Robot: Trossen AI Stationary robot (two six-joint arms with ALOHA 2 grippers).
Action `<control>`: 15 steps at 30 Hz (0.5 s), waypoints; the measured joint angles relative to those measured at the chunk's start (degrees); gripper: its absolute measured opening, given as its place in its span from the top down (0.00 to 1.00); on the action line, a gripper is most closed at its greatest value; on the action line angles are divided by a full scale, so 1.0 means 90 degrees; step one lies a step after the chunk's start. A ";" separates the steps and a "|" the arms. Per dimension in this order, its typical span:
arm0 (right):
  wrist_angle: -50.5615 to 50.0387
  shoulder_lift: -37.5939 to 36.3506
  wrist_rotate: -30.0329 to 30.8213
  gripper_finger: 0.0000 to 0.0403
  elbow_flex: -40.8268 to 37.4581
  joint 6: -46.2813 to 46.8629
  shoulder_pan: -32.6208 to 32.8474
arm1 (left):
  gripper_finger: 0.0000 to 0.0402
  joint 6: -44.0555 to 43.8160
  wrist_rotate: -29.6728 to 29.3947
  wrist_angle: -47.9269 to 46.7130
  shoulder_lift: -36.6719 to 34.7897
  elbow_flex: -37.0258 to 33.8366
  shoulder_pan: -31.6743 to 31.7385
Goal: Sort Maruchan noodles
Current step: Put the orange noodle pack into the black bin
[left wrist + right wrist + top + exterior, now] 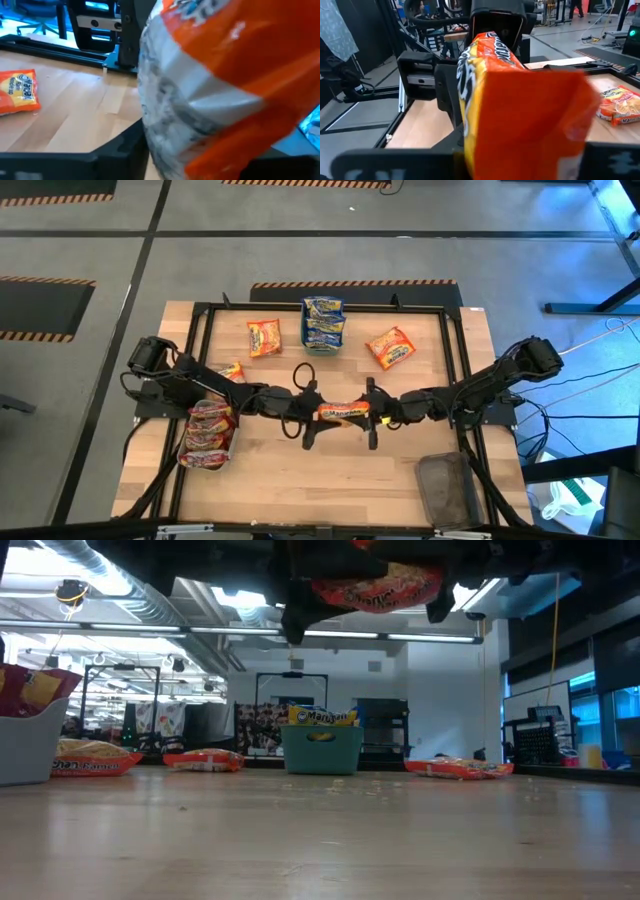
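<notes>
Two grippers are met over the middle of the table, with one orange packet stretched between them and lifted clear of the wood; in the low view it's seen hanging up near the top of the picture. The left gripper is set at one end of that packet and the right gripper at the other end. The right fingers are closed down on the packet's end, which is shown filling the right wrist view. Just how far the left fingers are spread can't be told, since the packet is pressed so close in the left wrist view.

The rest of the noodles are spread around. Blue-and-yellow packets are stood in a teal tray at the far middle. An orange packet at far left and another at far right are laid flat on the wood. A stack of red-pink packets is held in a grey tray under the left arm, with one more packet just beside it. A dark tray is parked at the near right corner
</notes>
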 joint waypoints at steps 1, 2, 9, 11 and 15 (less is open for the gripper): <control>-0.0002 0.0000 0.0000 0.77 0.0003 0.0002 0.0000 | 0.61 0.0058 -0.0002 0.0002 0.0000 0.0000 0.0000; -0.0006 0.0000 -0.0003 0.77 0.0012 0.0005 0.0000 | 0.64 0.0091 -0.0001 0.0003 0.0000 0.0000 -0.0001; -0.0038 -0.0030 -0.0189 0.59 0.0036 0.0023 0.0000 | 0.75 0.0252 -0.0002 -0.0071 0.0000 0.0000 -0.0010; -0.0239 -0.0151 -0.0304 0.51 0.0036 0.0023 0.0000 | 0.76 0.0255 -0.0003 -0.0173 0.0000 0.0000 -0.0010; -0.1115 -0.0706 -0.0348 0.34 0.0043 0.0031 0.0000 | 0.76 0.0255 -0.0035 -0.0345 0.0000 0.0000 -0.0017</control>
